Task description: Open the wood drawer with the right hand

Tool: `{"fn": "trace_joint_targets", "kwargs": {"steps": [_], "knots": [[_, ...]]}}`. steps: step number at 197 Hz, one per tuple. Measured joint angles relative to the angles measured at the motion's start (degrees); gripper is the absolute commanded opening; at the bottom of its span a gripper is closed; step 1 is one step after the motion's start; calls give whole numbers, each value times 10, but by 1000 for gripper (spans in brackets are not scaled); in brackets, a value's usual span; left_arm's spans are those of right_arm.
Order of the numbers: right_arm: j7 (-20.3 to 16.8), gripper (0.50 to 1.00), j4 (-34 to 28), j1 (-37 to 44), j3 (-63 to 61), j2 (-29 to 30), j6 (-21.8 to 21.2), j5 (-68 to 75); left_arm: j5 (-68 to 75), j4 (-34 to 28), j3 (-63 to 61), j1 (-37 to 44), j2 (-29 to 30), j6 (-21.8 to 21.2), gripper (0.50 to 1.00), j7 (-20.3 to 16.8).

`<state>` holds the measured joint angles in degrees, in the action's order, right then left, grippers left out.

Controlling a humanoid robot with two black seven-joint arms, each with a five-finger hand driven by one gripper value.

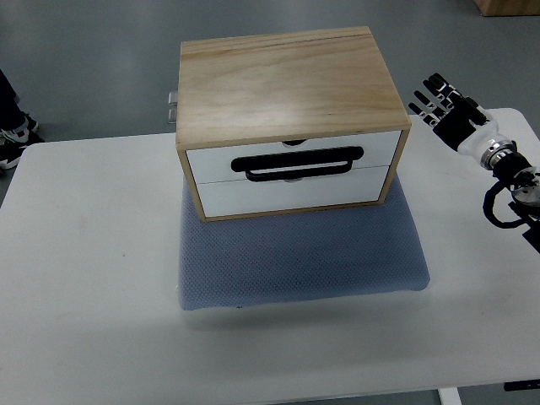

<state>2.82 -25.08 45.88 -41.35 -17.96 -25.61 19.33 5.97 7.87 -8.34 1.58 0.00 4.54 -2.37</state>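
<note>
A wooden drawer box [287,84] with two white drawer fronts stands on a blue-grey mat [304,253] at the back middle of the white table [84,278]. A black loop handle [299,163] lies across the seam between the upper and lower fronts. Both drawers look pushed in flush. My right hand [440,103] hovers to the right of the box, near its top right corner, a small gap away. Its black fingers are stretched out and hold nothing. The right forearm [506,169] runs off the right edge.
A metal fitting [172,107] sticks out from the box's back left side. A person's shoe [15,135] shows on the floor at the left edge. A wooden object [506,7] sits at the top right corner.
</note>
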Motion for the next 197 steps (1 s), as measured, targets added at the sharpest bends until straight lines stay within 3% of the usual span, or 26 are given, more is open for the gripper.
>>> {"fn": "trace_joint_targets", "kwargs": {"steps": [111,197], "knots": [[-1,944,1,7,2,-3,6,-2,-1,-9,-1,-5,0,-3,1000,0],[-2,944,1,9,7,-63,-2,-32,-1,-8,0,-5,0,-3,1000,0]]}}
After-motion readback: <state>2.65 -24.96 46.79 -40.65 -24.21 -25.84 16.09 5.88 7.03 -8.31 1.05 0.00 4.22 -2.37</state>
